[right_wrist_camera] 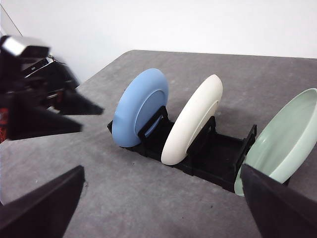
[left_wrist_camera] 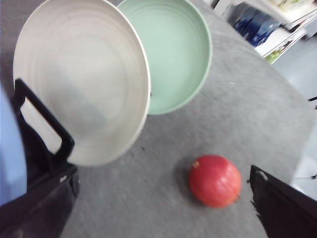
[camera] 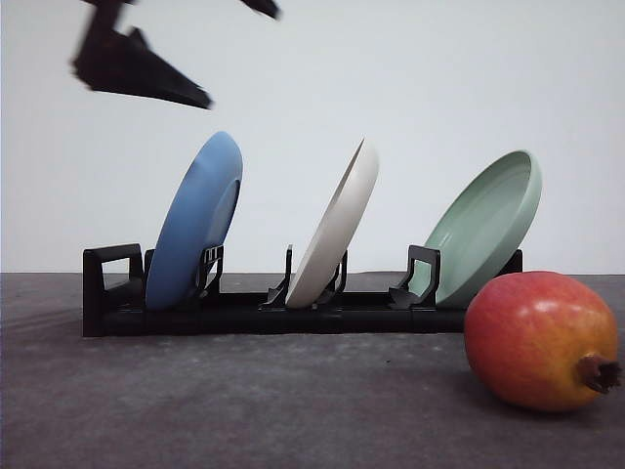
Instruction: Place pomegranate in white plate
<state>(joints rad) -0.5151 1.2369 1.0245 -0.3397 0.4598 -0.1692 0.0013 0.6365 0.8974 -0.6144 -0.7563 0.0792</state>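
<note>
The pomegranate [camera: 540, 340], red with an orange blush and a brown crown, lies on the grey table at the front right, beside the rack's right end. It also appears in the left wrist view as a red pomegranate [left_wrist_camera: 214, 181] on the mat. The white plate [camera: 338, 228] stands tilted in the middle slot of a black rack [camera: 244, 313]; I see the white plate [left_wrist_camera: 81, 79] and again the white plate [right_wrist_camera: 193, 120]. My left gripper [camera: 244, 57] hovers open, high above the rack's left part, holding nothing. My right gripper [right_wrist_camera: 163, 208] is open and empty, short of the rack.
A blue plate [camera: 197, 220] leans in the rack's left slot and a pale green plate [camera: 485, 224] in the right slot, just behind the pomegranate. The left arm [right_wrist_camera: 39, 104] is blurred at the table's edge. Shelves [left_wrist_camera: 267, 20] stand beyond the table.
</note>
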